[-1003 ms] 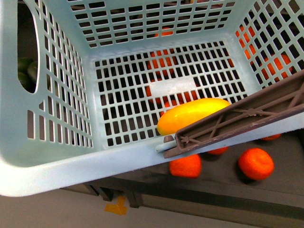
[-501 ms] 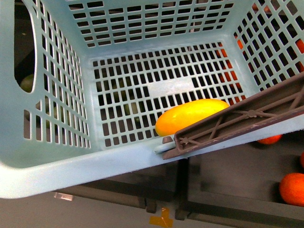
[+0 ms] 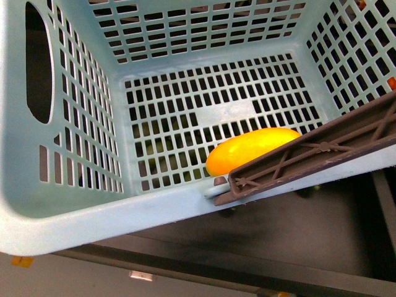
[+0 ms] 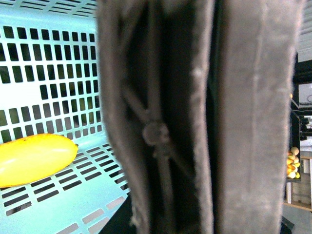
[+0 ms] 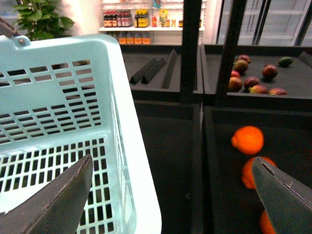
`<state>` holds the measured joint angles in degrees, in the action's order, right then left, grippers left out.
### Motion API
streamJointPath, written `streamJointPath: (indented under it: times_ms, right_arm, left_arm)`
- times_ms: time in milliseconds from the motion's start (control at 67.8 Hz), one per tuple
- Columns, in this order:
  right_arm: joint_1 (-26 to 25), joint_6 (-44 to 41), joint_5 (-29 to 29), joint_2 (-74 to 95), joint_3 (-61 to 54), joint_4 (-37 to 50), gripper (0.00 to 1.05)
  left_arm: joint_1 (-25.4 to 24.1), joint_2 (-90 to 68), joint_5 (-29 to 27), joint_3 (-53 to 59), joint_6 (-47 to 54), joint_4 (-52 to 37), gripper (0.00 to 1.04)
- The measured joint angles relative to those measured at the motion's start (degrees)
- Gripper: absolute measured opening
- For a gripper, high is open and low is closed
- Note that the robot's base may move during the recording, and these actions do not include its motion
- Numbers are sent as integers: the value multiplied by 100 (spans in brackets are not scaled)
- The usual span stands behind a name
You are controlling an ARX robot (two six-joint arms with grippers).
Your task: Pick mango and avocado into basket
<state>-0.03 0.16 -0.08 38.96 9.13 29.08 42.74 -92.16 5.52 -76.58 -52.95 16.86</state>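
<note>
Basket (image 3: 93,216) | holds mango (image 3: 247,150) | mango lies by brown handle (image 3: 322,154)

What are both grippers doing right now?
Left gripper: cannot be told; the basket handle fills its camera view.
Right gripper: open, holding nothing.

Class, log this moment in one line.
mango: in basket | avocado: not in basket | right gripper: open | left gripper: unseen

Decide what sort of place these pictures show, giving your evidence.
Probably a grocery shop: a light teal slotted plastic shopping basket, round orange fruits in dark display trays, and shelves of bottles behind.
</note>
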Motion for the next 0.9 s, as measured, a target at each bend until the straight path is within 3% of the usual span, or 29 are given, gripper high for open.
streamJointPath:
  times_ms: [664, 752, 782, 841, 900]
  right_arm:
    - [4, 22, 28, 4, 4, -20, 96]
    - [205, 876, 1416, 378, 901, -2356, 96]
    - [164, 1075, 1617, 476, 1108, -2848, 96]
    - [-44, 1388, 1628, 656, 1464, -3921, 96]
    - [-389, 1403, 1246, 776, 1561, -4277, 96]
  left_arm:
    - [-85, 11, -151, 0, 50, 0, 13]
    - [-83, 4, -142, 0, 96, 2, 13]
    - [-79, 4, -111, 0, 81, 2, 13]
    - [-39, 4, -59, 0, 44, 2, 13]
    - [-33, 4, -11, 0, 37, 2, 13]
